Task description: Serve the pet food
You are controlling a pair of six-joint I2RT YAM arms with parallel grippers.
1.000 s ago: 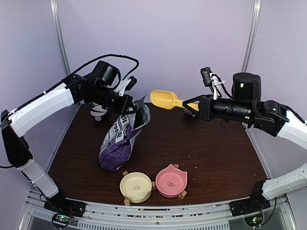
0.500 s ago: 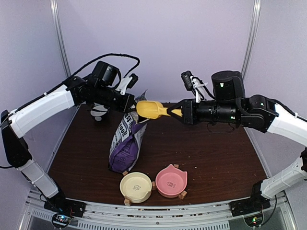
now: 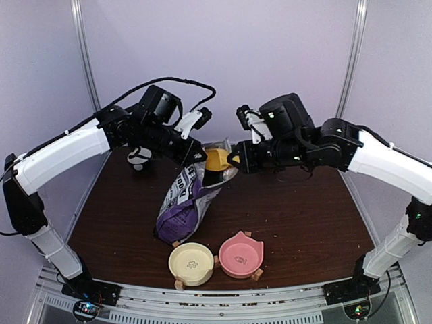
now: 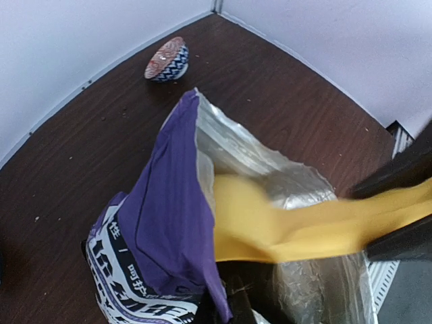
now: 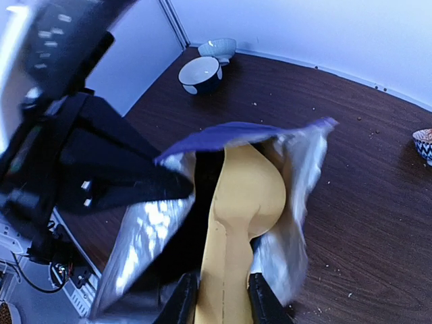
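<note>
The purple pet food bag [image 3: 185, 199] stands tilted on the dark table, its silver-lined mouth held open at the top. My left gripper [image 3: 194, 152] is shut on the bag's upper edge; in the left wrist view its dark fingertips [image 4: 237, 305] pinch the purple rim [image 4: 162, 223]. My right gripper [image 3: 236, 162] is shut on the handle of the yellow scoop [image 3: 217, 160], and the scoop's head is inside the bag mouth. The scoop also shows in the left wrist view [image 4: 270, 223] and the right wrist view [image 5: 246, 196], gripped at its handle [image 5: 223, 297]. The kibble is hidden inside the bag.
A cream bowl [image 3: 191, 263] and a pink bowl [image 3: 241, 255] sit side by side near the front edge. A small patterned bowl [image 3: 140, 157] is at the back left. Two more bowls [image 5: 200, 73] and another at the edge [image 5: 424, 142] show in the right wrist view.
My right arm swung left and down, carrying the scoop from above the table into the bag mouth. My left gripper shifted right and pulled the bag along.
</note>
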